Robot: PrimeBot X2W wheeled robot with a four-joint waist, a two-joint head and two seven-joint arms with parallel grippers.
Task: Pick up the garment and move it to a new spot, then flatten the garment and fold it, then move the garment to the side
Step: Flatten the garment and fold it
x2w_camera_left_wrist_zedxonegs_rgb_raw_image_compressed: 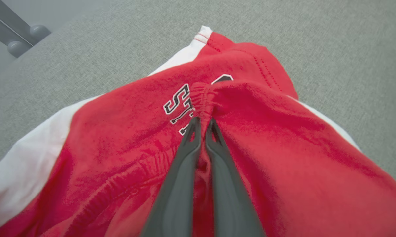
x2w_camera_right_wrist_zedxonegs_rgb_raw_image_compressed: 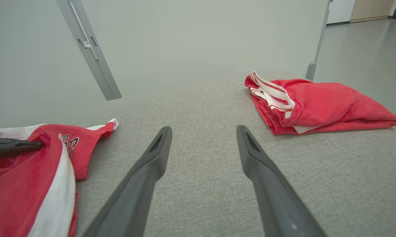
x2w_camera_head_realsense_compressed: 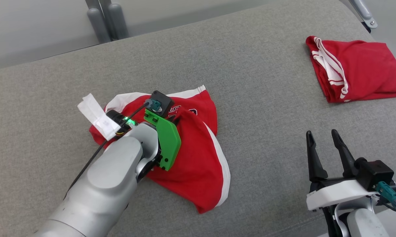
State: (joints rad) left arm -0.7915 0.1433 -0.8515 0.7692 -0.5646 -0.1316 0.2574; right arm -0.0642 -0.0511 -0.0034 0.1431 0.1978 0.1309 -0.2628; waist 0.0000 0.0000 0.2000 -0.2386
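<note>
A crumpled red garment (x2w_camera_head_realsense_compressed: 198, 154) with white side stripes and black lettering lies on the grey padded table, left of centre. My left gripper (x2w_camera_left_wrist_zedxonegs_rgb_raw_image_compressed: 202, 122) is shut on a pinched ridge of its red cloth beside the lettering, and the garment (x2w_camera_left_wrist_zedxonegs_rgb_raw_image_compressed: 283, 138) spreads out around the fingers. In the head view the left wrist and its green bracket cover the pinch. My right gripper (x2w_camera_head_realsense_compressed: 323, 137) stands open at the lower right, well clear of the cloth, with nothing between its fingers (x2w_camera_right_wrist_zedxonegs_rgb_raw_image_compressed: 158, 154). The garment (x2w_camera_right_wrist_zedxonegs_rgb_raw_image_compressed: 27, 177) also lies at the lower left of the right wrist view.
A second red garment (x2w_camera_head_realsense_compressed: 356, 69), folded, with white striped trim, lies at the far right of the table (x2w_camera_head_realsense_compressed: 250, 65); it is also at the upper right (x2w_camera_right_wrist_zedxonegs_rgb_raw_image_compressed: 316, 102) in the right wrist view. Grey metal posts (x2w_camera_head_realsense_compressed: 102, 19) stand behind the table's far edge.
</note>
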